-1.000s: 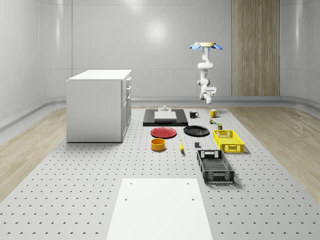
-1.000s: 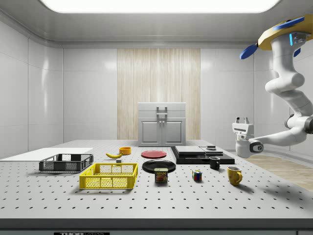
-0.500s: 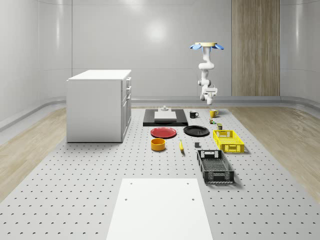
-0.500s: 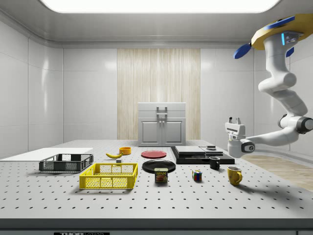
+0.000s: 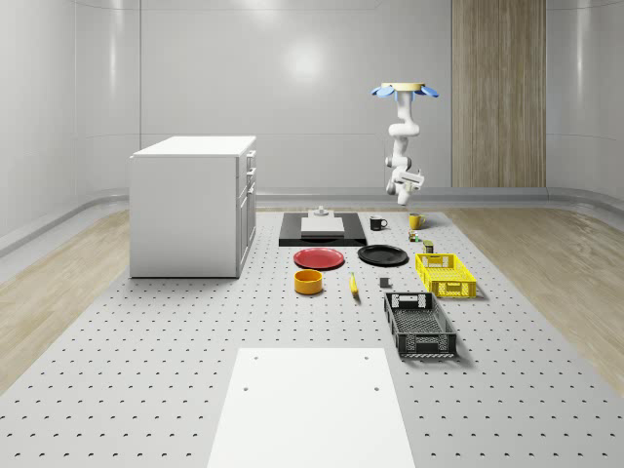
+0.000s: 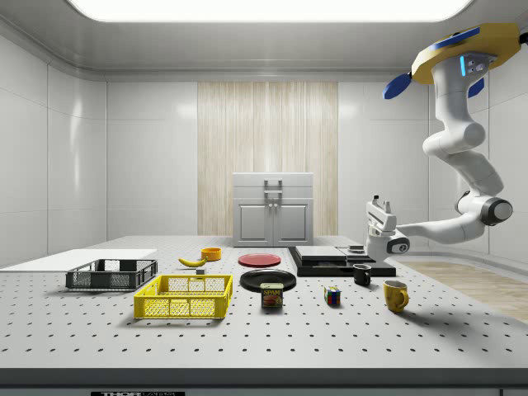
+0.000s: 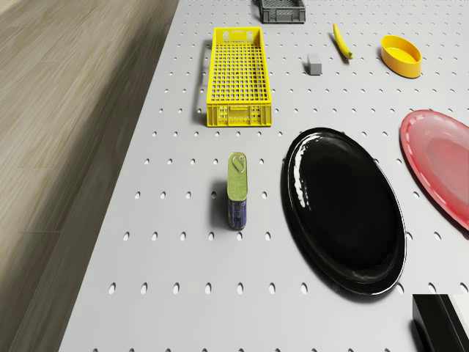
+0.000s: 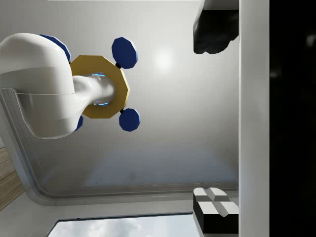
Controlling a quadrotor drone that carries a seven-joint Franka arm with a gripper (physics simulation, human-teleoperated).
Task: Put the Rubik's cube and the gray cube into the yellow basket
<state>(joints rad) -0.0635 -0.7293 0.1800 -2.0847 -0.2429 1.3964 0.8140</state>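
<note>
Yellow basket (image 6: 181, 307) holds nothing, so neither cube is delivered and the step in hand is the approach to the first pick.

- Rubik's cube (image 6: 332, 296): on the surface, well apart from the basket, past the can (image 6: 271, 295) on the side away from the black crate (image 6: 112, 275).
- Gray cube (image 7: 314, 64): on the surface near the basket's long wall, on the banana (image 7: 342, 41) side.
- Drone (image 6: 462, 54): hovers high, well beyond the basket's far end, above the mug (image 6: 395, 294) end of the surface.
- Fingers (image 8: 212, 29): spread apart, gripping nothing, turned up toward the drone rather than down at the surface.

Next move, as you should judge it: swing the wrist to point downward, bring the fingers over the Rubik's cube, which lies closer than the gray one, then descend.

Against the frame one second back: drone and arm sit nearer the basket side, and the wrist has tilted over from upright.
</note>
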